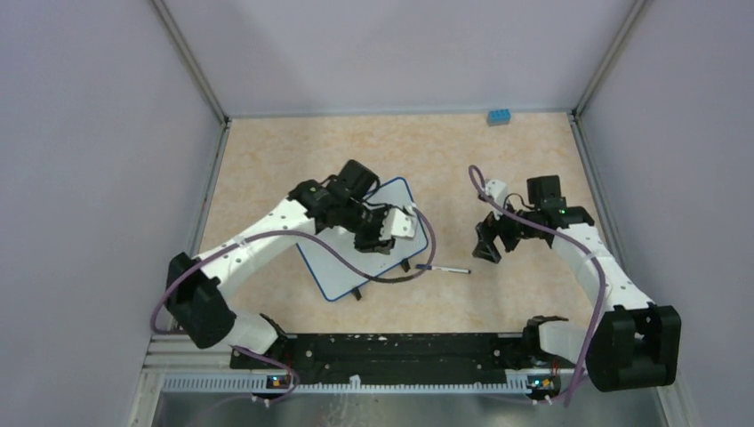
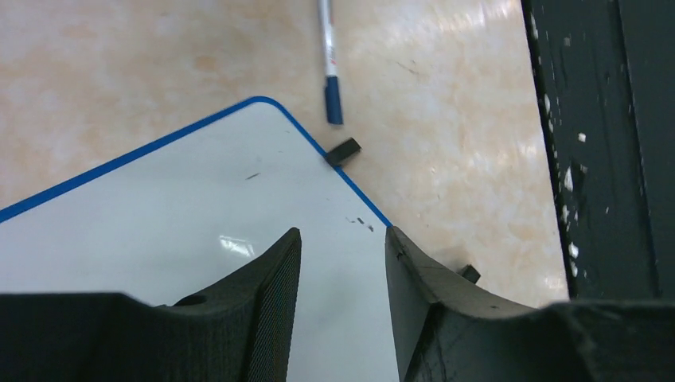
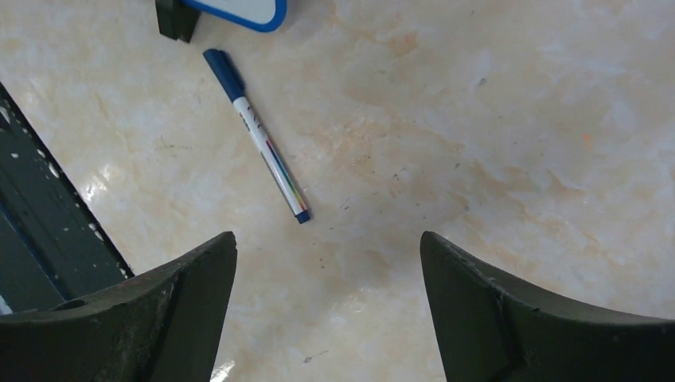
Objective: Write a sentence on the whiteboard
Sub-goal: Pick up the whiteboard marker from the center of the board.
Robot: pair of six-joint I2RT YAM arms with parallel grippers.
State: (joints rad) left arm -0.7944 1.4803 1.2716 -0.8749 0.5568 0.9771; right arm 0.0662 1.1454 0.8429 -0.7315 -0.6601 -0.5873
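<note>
no readable text, whiteboard marks and marker print illegible

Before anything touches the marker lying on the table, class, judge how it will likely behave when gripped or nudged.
The marker is a slim round barrel lying flat on the glossy table, so a sideways nudge would probably roll it. Its smooth plastic may slip between the fingers. It looks straight and rigid, likely light.

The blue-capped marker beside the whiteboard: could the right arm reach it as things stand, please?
Probably yes: the right hand hovers open close to the marker, with only bare table between them.
</note>
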